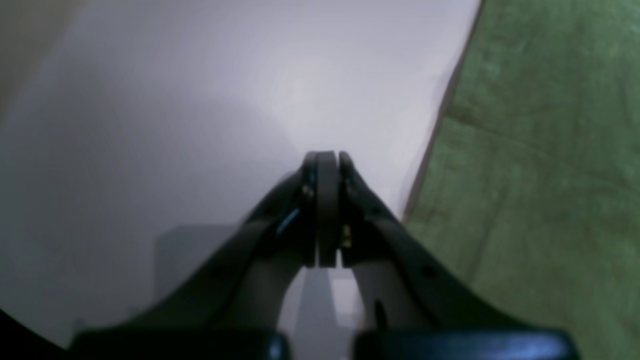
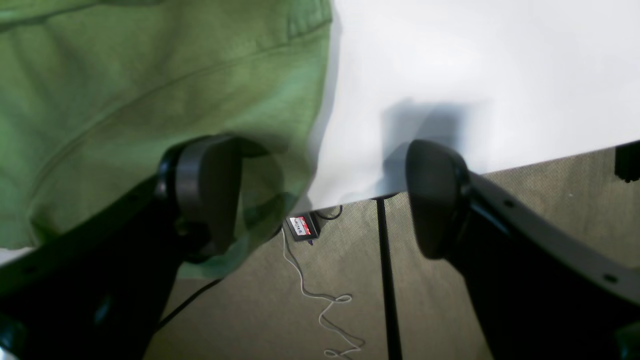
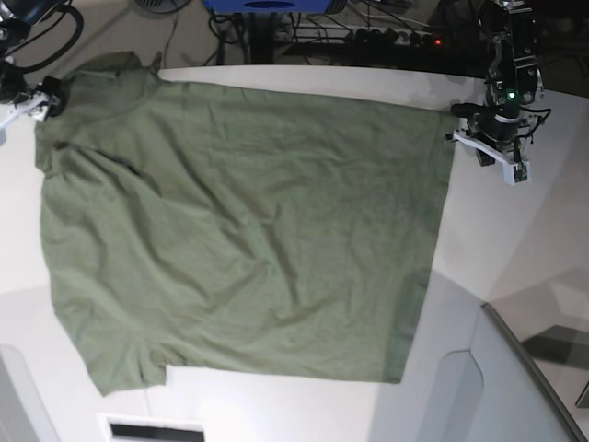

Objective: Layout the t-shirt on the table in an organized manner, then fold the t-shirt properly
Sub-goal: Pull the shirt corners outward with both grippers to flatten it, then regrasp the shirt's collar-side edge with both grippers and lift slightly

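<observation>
The left gripper (image 1: 327,165) hung pressed together over bare tabletop (image 1: 200,100), the right gripper (image 2: 320,195) spread at the far-left sleeve of the t-shirt (image 3: 239,239), which lay flat; layout looked complete, so folding would require fresh edge grasps.

The big white table (image 3: 515,239) holds 1 thing: the green t-shirt (image 3: 239,230). The shirt lies spread out almost flat, with soft wrinkles all over it. It covers most of the table top. Bare white table shows on the right side and along the near edge. At the far left, a bit of the shirt hangs over the table's edge, above the brown floor (image 2: 440,310).
</observation>
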